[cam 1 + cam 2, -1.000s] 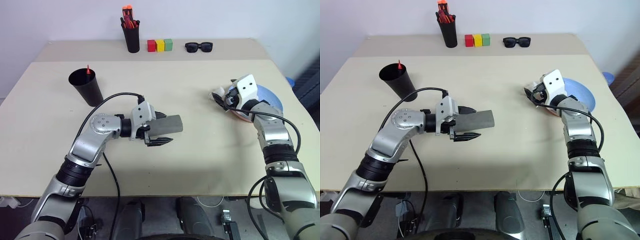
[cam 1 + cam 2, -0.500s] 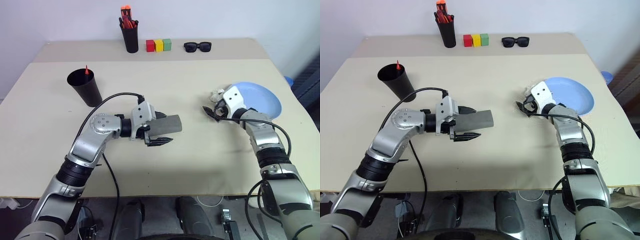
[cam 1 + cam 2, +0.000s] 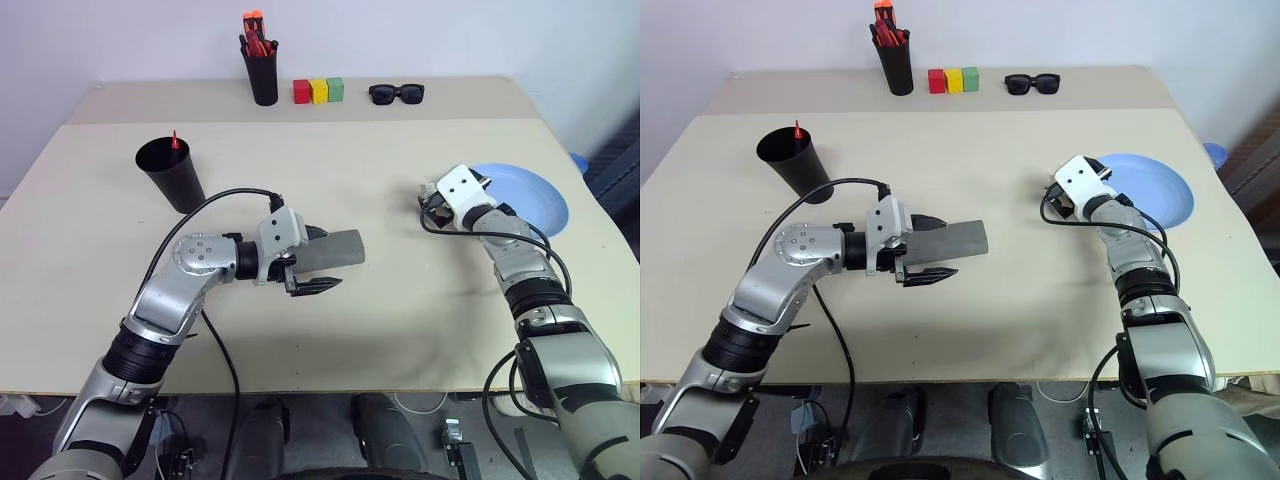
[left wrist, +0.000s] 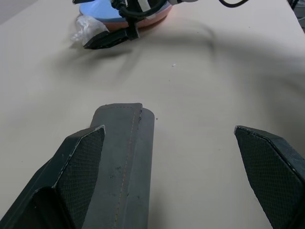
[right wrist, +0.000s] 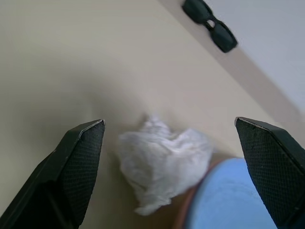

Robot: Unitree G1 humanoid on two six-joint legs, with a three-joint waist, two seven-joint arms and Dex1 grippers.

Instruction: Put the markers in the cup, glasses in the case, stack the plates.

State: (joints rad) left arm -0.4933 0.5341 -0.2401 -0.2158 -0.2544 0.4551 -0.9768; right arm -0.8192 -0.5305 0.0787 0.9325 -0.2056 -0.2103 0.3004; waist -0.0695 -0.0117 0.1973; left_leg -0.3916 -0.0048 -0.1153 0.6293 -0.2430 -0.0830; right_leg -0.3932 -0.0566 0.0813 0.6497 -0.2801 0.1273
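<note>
The grey case (image 3: pixel 332 250) lies closed near the table's middle, resting against one finger of my left gripper (image 3: pixel 322 262). That gripper is open, and its other finger (image 4: pixel 271 162) stands well clear of the case. The light blue plate (image 3: pixel 535 195) sits on the salmon pink plate (image 4: pixel 147 18) at the right. My right gripper (image 3: pixel 430 203) is open and low beside their left rim. The black cup (image 3: pixel 171 175) stands at the left with a marker's red tip (image 3: pixel 175 139) poking out. The glasses are at the back of the table.
A crumpled white tissue (image 5: pixel 164 162) lies between my right fingers, next to the plates. Along the back stand a black pen holder (image 3: pixel 263 72) with orange-red pens, three coloured blocks (image 3: pixel 319 91) and black sunglasses (image 3: pixel 397 94).
My right gripper came off the plates' left rim and dropped toward the table beside them. The left gripper and the case stayed put.
</note>
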